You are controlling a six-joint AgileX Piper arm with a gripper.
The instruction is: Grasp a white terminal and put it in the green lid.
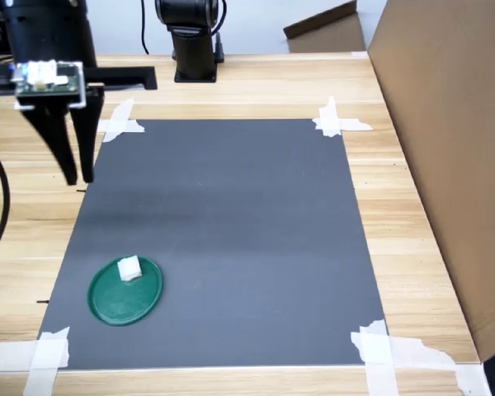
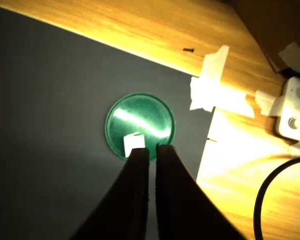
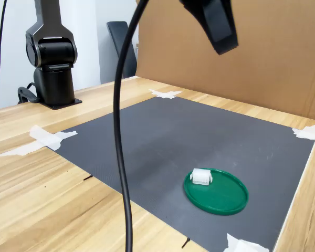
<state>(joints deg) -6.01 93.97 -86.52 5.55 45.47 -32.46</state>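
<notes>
Arm base is matte black, a rounded joint housing on a cylindrical column with a flat foot plate. Gripper has two long black fingers tapering to points. Small white-and-green board sits above them on the wrist. Thick black cable hangs from the arm.
</notes>
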